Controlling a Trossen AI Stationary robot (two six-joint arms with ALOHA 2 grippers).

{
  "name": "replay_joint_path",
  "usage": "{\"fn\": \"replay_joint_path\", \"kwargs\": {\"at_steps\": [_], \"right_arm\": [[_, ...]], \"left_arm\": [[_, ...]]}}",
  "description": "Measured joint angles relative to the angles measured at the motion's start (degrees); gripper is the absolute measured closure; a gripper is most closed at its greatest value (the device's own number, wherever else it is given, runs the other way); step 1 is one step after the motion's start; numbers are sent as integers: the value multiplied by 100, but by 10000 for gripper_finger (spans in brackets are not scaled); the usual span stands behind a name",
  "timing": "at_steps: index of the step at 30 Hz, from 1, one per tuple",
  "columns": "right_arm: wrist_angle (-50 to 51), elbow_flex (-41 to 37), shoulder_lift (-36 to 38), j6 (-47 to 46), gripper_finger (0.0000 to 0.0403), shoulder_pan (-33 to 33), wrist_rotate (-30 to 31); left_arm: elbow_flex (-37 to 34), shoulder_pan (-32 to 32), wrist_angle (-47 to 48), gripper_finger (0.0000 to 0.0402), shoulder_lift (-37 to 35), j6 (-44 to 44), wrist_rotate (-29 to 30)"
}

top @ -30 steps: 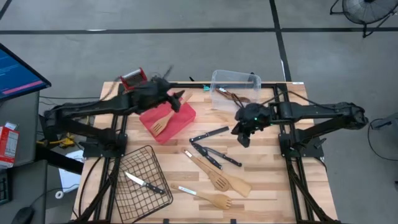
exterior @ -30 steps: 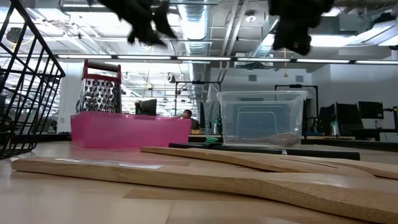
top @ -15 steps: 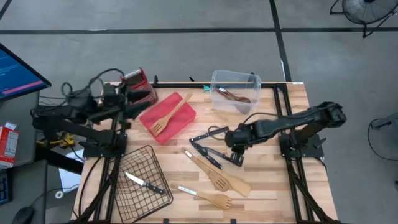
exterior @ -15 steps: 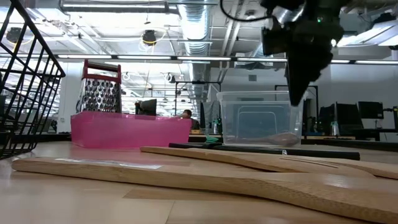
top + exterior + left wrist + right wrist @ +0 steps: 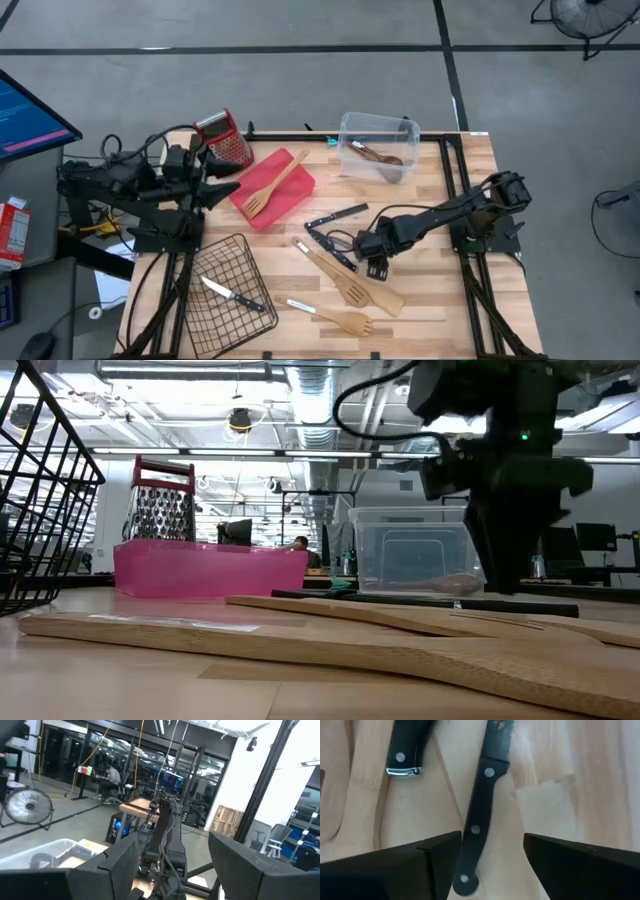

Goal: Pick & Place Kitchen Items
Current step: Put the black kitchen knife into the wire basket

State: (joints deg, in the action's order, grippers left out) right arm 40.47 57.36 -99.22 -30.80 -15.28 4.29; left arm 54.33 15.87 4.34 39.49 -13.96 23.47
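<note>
My right gripper (image 5: 372,258) (image 5: 490,865) is low over the table's middle and open. Its fingers stand on either side of the black handle of a small knife (image 5: 477,825) that lies flat on the wood, touching nothing. A second knife's handle (image 5: 407,745) lies beside it. More knives (image 5: 337,216) and two wooden turners (image 5: 350,283) lie around. My left gripper (image 5: 215,180) (image 5: 172,865) waits open at the table's left edge, pointing across the table. A wooden spatula (image 5: 272,186) rests in the red tray (image 5: 290,200).
A clear bin (image 5: 378,145) at the back holds a wooden spoon. A black wire basket (image 5: 222,295) at the near left holds a knife (image 5: 232,295). A red-topped grater (image 5: 225,137) stands behind the tray. Another turner (image 5: 340,318) lies near the front edge.
My right gripper has come from beside the clear bin toward the near edge and down to the knives in the middle, and has opened partway. My left gripper has drawn back from over the red tray toward the table's left edge.
</note>
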Motion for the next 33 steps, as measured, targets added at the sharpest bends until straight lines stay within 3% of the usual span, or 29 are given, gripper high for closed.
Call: {"fn": "replay_joint_path", "kwargs": {"at_steps": [8, 14, 23, 33], "right_arm": [[-28, 38, -523, -90, 200, -8, -105], [-85, 19, -468, -218, 340, -14, -167], [-4, -40, 13, -319, 335, 189, -104], [-722, -20, 1941, -377, 335, 298, 9]], "left_arm": [[0, 1, -14, 179, 30, -155, 2], [0, 1, -11, 179, 30, -156, 2], [0, -1, -9, 179, 30, -151, 2], [0, -3, -15, 179, 30, -149, 1]]}}
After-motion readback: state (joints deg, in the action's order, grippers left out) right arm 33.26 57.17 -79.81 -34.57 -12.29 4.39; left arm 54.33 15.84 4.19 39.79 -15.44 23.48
